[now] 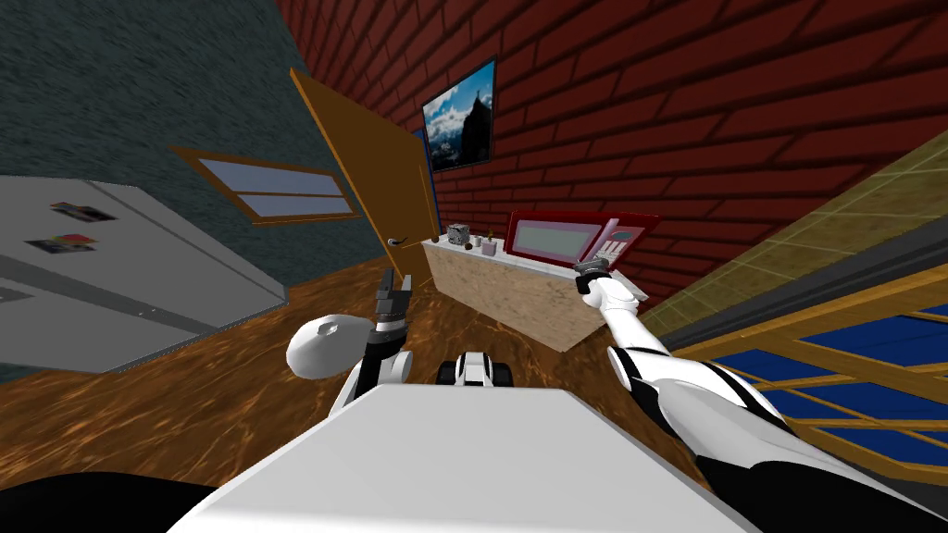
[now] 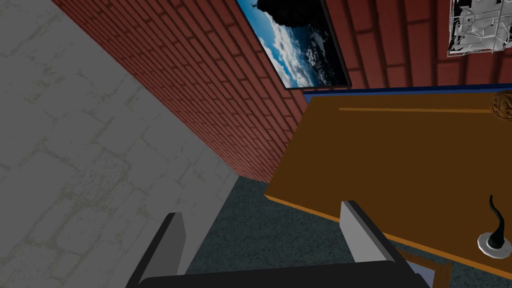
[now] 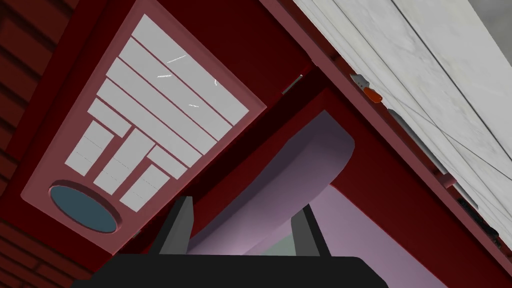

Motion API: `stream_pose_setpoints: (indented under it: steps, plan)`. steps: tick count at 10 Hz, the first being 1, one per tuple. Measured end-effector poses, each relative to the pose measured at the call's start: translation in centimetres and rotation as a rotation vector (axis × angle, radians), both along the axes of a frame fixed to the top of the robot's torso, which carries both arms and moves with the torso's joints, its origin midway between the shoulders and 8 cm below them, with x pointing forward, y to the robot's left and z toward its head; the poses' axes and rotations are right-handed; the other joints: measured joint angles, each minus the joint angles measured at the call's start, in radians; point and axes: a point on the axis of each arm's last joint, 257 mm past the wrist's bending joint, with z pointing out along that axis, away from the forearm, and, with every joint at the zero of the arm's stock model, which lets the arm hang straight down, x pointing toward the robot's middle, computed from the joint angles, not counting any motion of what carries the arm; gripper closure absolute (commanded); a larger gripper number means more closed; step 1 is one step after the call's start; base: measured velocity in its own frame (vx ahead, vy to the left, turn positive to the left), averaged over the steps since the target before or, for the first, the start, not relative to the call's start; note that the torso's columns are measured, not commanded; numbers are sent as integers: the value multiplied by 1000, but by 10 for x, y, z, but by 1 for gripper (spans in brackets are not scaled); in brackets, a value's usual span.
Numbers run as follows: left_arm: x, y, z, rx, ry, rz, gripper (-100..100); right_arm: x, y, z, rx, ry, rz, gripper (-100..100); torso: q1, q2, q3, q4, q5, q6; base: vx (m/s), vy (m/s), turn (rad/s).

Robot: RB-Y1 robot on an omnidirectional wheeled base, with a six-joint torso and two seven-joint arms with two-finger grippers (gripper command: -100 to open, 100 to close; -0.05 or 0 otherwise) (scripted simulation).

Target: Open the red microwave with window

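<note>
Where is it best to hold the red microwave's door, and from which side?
Take the pale purple handle, the long bar on the door beside the control panel. Come from the front, one finger on each long side, as the right gripper does now: the bar seems raised off the door.

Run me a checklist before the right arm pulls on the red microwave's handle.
1. Right gripper at the microwave: ok, the pale purple handle runs between its fingers, beside the control panel.
2. Grip: ok, the fingers stand narrowed against the handle's sides.
3. Door already ajar: cannot tell.
4. Swing path: cannot tell, since small items stand on the counter on the door's far side from the handle.
5. Left gripper out of the way: ok, open and held near the chest, away from the counter.
</note>
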Motion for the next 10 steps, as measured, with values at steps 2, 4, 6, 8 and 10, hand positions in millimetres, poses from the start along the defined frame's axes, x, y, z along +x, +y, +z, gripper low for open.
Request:
stream_pose_setpoints:
  steps: [2,4,6,8,10]
  plan:
    - [0,0,0,0,0,0,0,-10,-19,-1,2,5,-53,100,-3,0,0,1,1,-5,66,243,-97]
    - [0,0,0,0,0,0,0,-23,-41,0,3,6,-114,100,-4,2,1,1,0,-8,16,275,-96]
    - [0,0,0,0,0,0,0,-36,-60,1,5,9,-179,100,-3,0,0,1,1,-9,16,231,-71]
    - [0,0,0,0,0,0,0,-48,-75,0,1,13,-230,100,-4,-1,0,0,0,-7,13,253,-83]
    - [0,0,0,0,0,0,0,-59,-91,-1,7,13,-285,100,-8,3,1,1,0,-5,-1,117,-42]
